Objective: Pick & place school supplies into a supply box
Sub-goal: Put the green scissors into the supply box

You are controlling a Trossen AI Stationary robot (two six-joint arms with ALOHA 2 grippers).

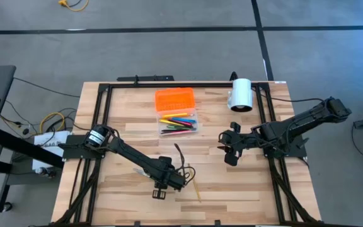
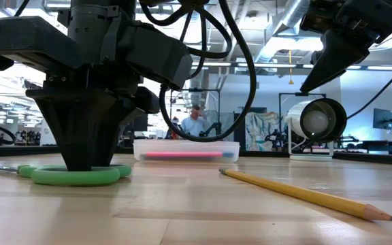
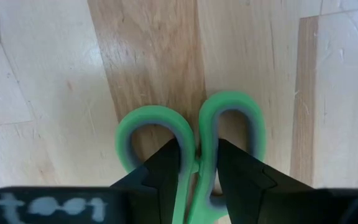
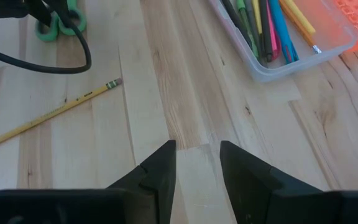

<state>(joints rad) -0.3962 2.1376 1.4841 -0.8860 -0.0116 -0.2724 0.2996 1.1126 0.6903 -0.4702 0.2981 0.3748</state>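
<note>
- Nearest the low camera, I note a yellow pencil (image 2: 305, 193) lying flat on the tabletop (image 2: 196, 218), point toward the camera, free of both hands.
- Just beside it on the near half of the tabletop, my left hand (image 3: 197, 171) is down at the surface over the green-handled scissors (image 3: 194, 149).
- Left fingers (image 3: 166, 171) stand partly spread, one tip in each handle loop, straddling the plastic bar between the loops; I cannot tell whether they press on it.
- Scissors lie flat on the wood in the low view, not lifted.
- Supply box (image 1: 178, 121) sits at the far side of the tabletop, well apart from the scissors, its clear tray holding several coloured pens and pencils; its orange lid (image 1: 174, 99) lies open on the far side.
- My right hand (image 4: 197, 165) hangs above bare wood to the right of the box, fingers spread, holding nothing.
- White cylinder (image 1: 240, 94) lies at the far right of the tabletop.
</note>
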